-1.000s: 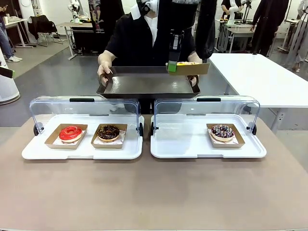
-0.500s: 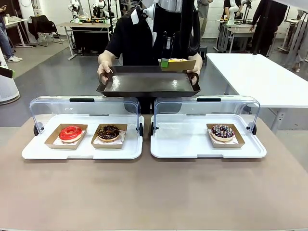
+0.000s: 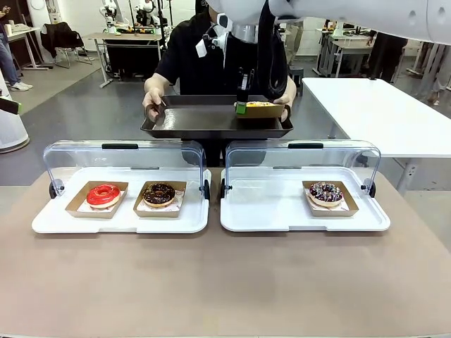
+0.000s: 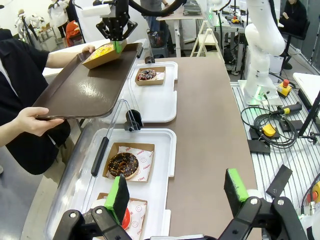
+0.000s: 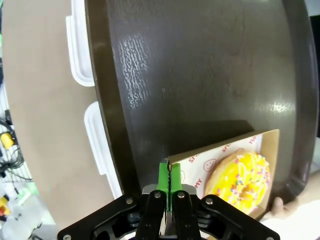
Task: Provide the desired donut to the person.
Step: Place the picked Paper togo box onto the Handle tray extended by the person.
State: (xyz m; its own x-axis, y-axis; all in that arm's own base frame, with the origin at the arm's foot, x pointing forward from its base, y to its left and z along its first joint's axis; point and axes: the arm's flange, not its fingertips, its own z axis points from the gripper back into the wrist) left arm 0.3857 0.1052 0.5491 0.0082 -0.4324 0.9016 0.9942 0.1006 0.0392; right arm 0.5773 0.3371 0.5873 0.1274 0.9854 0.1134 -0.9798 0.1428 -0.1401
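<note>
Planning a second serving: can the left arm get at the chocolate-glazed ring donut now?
Probably yes: the clear dome lid is rolled back, leaving the chocolate-glazed ring donut uncovered near the open left end effector.

On the brown surface, the left white tray holds a red donut and a chocolate donut. The right white tray holds a sprinkled donut.
</note>
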